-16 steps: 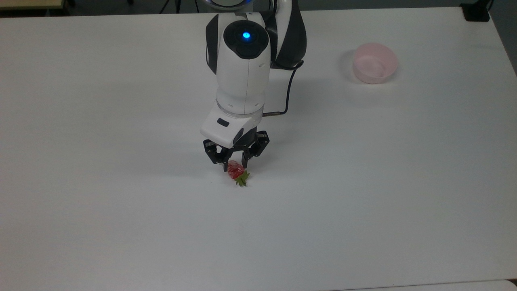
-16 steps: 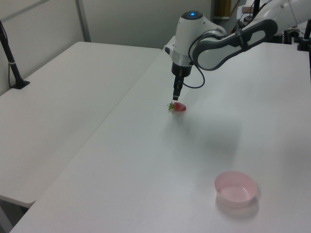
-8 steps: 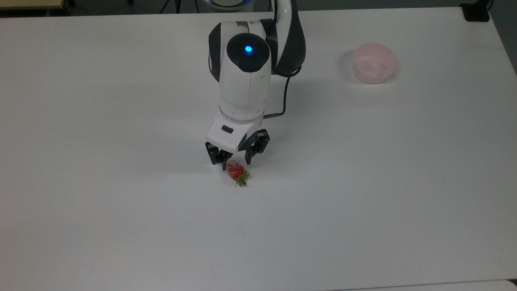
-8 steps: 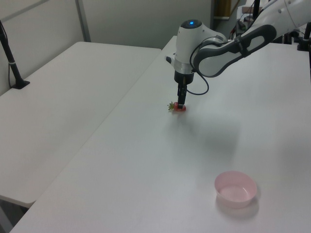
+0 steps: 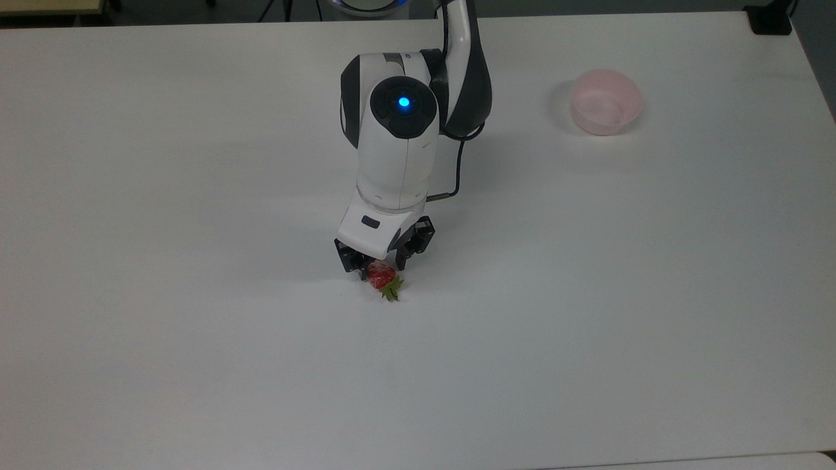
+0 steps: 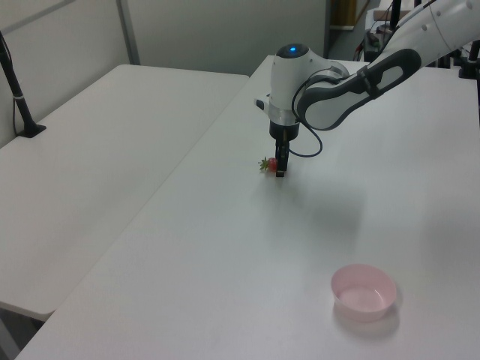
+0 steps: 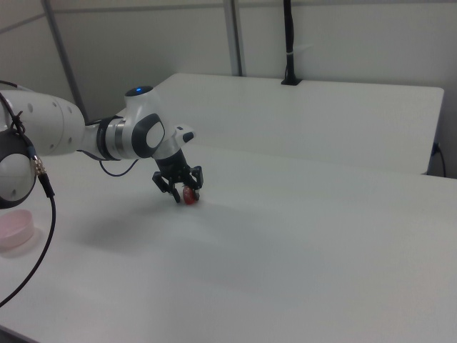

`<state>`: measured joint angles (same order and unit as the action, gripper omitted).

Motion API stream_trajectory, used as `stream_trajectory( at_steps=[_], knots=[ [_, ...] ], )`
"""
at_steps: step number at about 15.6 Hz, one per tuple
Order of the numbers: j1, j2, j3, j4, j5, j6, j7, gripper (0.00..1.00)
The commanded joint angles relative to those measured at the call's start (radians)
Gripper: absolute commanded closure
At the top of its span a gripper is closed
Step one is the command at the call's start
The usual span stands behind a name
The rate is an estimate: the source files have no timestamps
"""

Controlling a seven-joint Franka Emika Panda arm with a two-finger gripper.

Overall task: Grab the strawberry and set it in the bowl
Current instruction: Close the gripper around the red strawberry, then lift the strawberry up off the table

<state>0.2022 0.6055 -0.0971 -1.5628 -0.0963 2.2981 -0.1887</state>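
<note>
Jaws spread wide, straddling the strawberry on the table, not gripping it.

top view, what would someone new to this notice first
The eye lands on the white and black robot arm with its glowing blue light, reaching down the middle of the white table. Its gripper is low at the table with open fingers on either side of a small red strawberry, green cap pointing toward the top view's bottom. Far off at the top view's upper right sits an empty pale pink bowl.
</note>
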Motion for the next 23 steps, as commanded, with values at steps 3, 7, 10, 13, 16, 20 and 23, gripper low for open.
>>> stream_trajectory(
  at_steps=[3, 7, 10, 13, 16, 20, 23],
  knots=[
    [0.008, -0.007, -0.004, -0.01, -0.034, 0.023, -0.011, 0.66],
    [0.008, 0.002, -0.004, -0.008, -0.036, 0.024, -0.012, 0.7],
    [0.008, -0.012, -0.006, -0.008, -0.031, 0.031, -0.012, 0.7],
    [-0.01, -0.117, -0.004, -0.003, -0.016, 0.006, -0.003, 0.7],
    [-0.036, -0.237, -0.004, -0.006, -0.014, -0.083, -0.006, 0.69],
    [-0.021, -0.374, -0.004, -0.084, -0.013, -0.109, -0.006, 0.69],
    [0.06, -0.46, -0.01, -0.163, 0.007, -0.146, 0.003, 0.69]
  ],
)
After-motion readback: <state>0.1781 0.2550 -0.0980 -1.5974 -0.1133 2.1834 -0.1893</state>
